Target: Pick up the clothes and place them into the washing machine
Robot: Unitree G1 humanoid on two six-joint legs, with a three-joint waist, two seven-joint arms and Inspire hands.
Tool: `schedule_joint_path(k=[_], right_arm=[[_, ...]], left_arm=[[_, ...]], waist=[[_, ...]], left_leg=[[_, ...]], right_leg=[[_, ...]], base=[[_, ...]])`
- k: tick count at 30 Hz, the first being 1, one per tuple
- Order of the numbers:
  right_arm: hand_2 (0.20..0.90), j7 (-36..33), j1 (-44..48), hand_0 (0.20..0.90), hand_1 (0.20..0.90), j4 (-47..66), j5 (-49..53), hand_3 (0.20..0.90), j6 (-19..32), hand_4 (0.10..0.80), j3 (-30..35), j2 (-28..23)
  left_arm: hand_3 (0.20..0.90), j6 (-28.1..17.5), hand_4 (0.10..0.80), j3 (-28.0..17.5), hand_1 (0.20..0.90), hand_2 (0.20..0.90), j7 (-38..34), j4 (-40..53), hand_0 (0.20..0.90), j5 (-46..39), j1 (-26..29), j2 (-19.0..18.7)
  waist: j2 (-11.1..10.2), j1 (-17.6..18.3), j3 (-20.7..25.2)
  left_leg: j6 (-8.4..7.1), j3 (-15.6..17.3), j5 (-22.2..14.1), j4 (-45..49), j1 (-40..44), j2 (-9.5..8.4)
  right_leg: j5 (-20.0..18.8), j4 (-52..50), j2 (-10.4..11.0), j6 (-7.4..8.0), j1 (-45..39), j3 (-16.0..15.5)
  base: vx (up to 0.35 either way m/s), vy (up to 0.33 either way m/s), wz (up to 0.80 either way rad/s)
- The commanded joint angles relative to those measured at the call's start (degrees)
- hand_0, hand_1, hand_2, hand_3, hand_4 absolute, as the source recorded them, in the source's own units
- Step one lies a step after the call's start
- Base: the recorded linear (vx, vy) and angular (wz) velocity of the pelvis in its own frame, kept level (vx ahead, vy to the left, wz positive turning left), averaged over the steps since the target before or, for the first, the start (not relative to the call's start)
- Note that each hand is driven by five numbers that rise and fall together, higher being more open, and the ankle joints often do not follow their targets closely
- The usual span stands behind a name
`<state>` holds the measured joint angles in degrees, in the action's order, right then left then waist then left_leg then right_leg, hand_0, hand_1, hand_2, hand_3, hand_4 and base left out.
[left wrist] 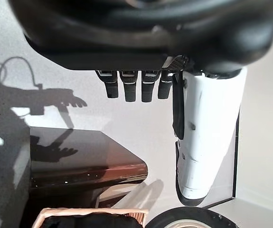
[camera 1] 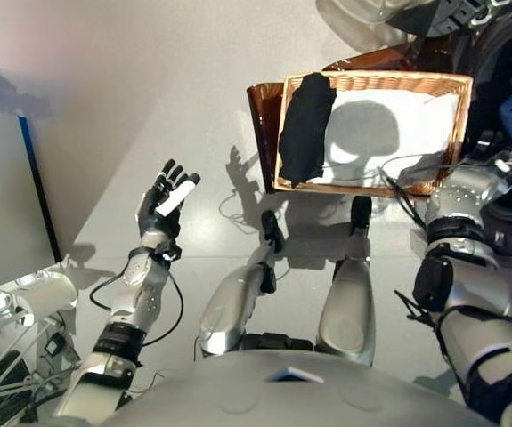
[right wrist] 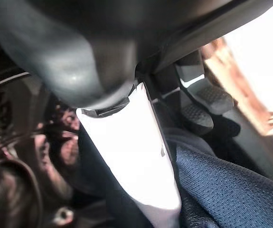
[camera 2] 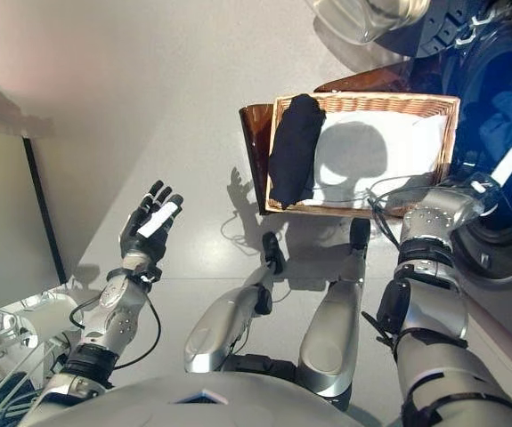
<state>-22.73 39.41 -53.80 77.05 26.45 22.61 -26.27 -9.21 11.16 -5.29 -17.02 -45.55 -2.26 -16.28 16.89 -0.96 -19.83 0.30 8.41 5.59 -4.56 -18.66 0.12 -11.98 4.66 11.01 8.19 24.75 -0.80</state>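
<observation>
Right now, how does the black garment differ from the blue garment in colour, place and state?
The black garment lies folded lengthwise in the wicker basket, untouched; the blue garment is at the washing machine opening, where the right hand holds it. The black one is near-black; the blue one is dark blue. Both are dark cloth. The left hand is open and empty.

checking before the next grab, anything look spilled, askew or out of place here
Nothing stands out. The wicker basket sits squarely on the dark stool, with one black garment lying neatly along its left side. The right hand is at the washing machine, closed on blue cloth. The left hand hangs open and empty.
</observation>
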Motion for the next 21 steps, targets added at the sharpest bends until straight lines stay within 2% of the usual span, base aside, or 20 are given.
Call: schedule_joint_path(k=[1, 12, 16, 20, 21], right_arm=[[0.2, -0.22, 3.73, 0.2, 0.2, 1.55, -1.68, 0.2, 5.17, 0.3, -1.0, -7.07], [0.2, -6.8, 6.46, 0.2, 0.2, 1.53, -1.08, 0.2, 9.2, 0.3, 2.8, -12.84], [0.2, -8.78, 6.26, 0.2, 0.2, 1.86, -0.02, 0.2, 11.62, 0.3, 4.53, -13.58], [0.2, -9.86, 6.14, 0.2, 0.2, 1.16, -0.33, 0.2, 11.58, 0.3, 4.56, -13.47], [0.411, -9.75, 6.26, 0.411, 0.411, 1.11, -0.37, 0.411, 11.43, 0.451, 4.36, -13.29]], left_arm=[[0.9, -4.99, 0.8, -3.84, 0.9, 0.9, -0.22, 4.6, 0.9, -0.82, 0.22, -4.45], [0.9, -4.27, 0.8, -3.43, 0.9, 0.9, -0.98, 5.65, 0.9, -1.61, -0.42, -5.29], [0.9, -3.66, 0.8, -2.96, 0.9, 0.9, -1.32, 5.5, 0.9, -1.88, -0.52, -5.08], [0.9, -3.42, 0.8, -2.46, 0.9, 0.9, -1.56, 5.08, 0.9, -1.66, -0.45, -4.8], [0.9, -3.4, 0.8, -2.39, 0.9, 0.9, -1.56, 5.11, 0.9, -1.58, -0.38, -4.8]], waist=[[-0.11, -1.25, 3.05], [1.21, -1.15, 4.05], [1.45, -0.78, 4.65], [1.55, -0.72, 4.93], [1.55, -0.76, 5.0]], left_leg=[[-7.35, -1.43, 1.48, -0.44, -1.38, 1.63], [-7.81, -1.96, 1.44, -0.44, -2.97, 1.18], [-7.79, -1.8, 1.25, -0.44, -2.97, 1.28], [-7.74, -1.63, 1.02, -0.44, -2.75, 1.25], [-7.73, -1.6, 0.98, -0.44, -2.7, 1.26]], right_leg=[[9.17, -10.11, 0.11, -0.95, 4.49, 1.41], [9.2, -10.52, -0.11, -0.96, 5.91, 1.45], [9.43, -10.61, -0.26, -0.92, 5.99, 1.67], [9.41, -10.56, -0.29, -0.99, 5.9, 1.74], [9.39, -10.52, -0.28, -0.99, 5.87, 1.73]], base=[[0.0, 0.0, 0.0], [0.004, -0.005, 0.02], [0.023, 0.009, 0.0], [0.0, 0.0, 0.0], [0.0, 0.0, 0.0]])
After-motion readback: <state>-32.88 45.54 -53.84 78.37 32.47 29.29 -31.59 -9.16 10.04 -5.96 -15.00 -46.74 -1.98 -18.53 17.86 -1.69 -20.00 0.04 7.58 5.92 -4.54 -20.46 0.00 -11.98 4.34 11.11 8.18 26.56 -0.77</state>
